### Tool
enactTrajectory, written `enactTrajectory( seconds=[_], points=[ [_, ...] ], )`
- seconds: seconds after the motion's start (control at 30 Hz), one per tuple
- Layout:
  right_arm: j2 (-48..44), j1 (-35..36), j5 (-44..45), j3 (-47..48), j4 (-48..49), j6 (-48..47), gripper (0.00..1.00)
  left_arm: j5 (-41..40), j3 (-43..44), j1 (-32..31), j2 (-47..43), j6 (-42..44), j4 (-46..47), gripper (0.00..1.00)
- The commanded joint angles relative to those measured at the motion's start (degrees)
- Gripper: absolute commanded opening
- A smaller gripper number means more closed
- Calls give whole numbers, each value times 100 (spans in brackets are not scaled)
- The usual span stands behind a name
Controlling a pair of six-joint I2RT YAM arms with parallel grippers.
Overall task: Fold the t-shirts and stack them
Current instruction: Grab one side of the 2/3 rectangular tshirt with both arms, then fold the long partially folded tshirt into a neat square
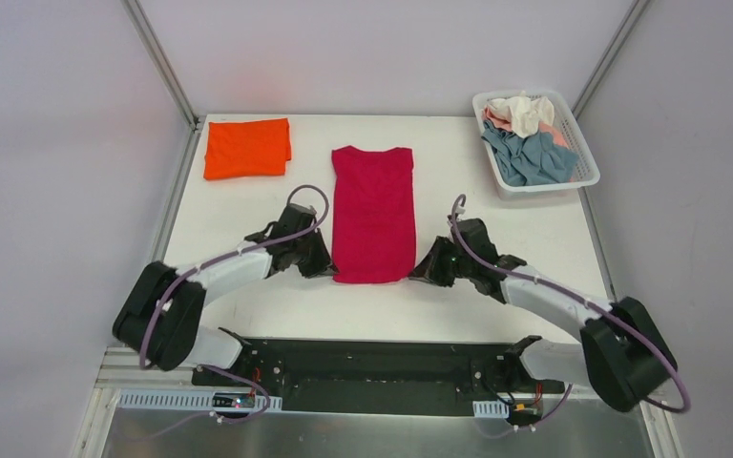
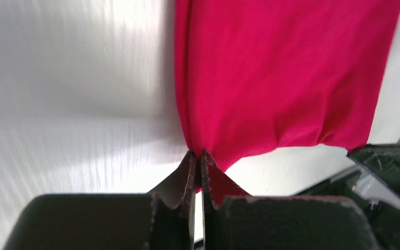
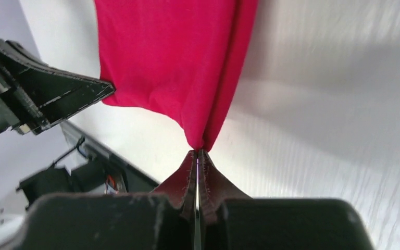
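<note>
A crimson red t-shirt [image 1: 373,212] lies in a long narrow fold at the table's middle. My left gripper [image 1: 327,268] is shut on its near left corner; the left wrist view shows the red cloth [image 2: 286,73] pinched at the left gripper's tips [image 2: 198,154]. My right gripper [image 1: 418,273] is shut on the near right corner; in the right wrist view the cloth [image 3: 177,57] bunches into the right gripper's tips [image 3: 198,151]. A folded bright orange t-shirt [image 1: 246,147] lies at the far left.
A white slatted basket [image 1: 580,151] at the far right holds crumpled grey-blue [image 1: 533,158], cream [image 1: 523,112] and pale pink [image 1: 558,135] shirts. The white table [image 1: 239,215] ends at a dark rail at the near edge. Grey walls close in on the left, right and back.
</note>
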Motion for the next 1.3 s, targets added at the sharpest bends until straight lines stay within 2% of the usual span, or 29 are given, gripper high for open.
enactTrajectory(
  seconds=[0.0,0.23,0.4,0.57,0.83,1.27],
  points=[
    [-1159,247,-396,-243,-777,-55,0,82,-674,-221,-1212,-104,-217,0],
    [-2498,471,-642,-198,-1371,-8,0,-55,-959,-597,-3064,-383,-663,0],
    [-2831,465,-68,-6,-1281,-148,0,-502,-580,-600,-3498,-210,-712,0],
    [-2737,456,790,275,-614,-299,0,-1290,139,-594,-2948,-4,-763,0],
    [-1687,287,1527,1304,-657,-700,0,-1807,1443,-244,-1718,221,-928,0],
    [-824,-428,1326,1946,-304,-908,0,-1669,2846,250,-189,495,-942,0]
  ],
)
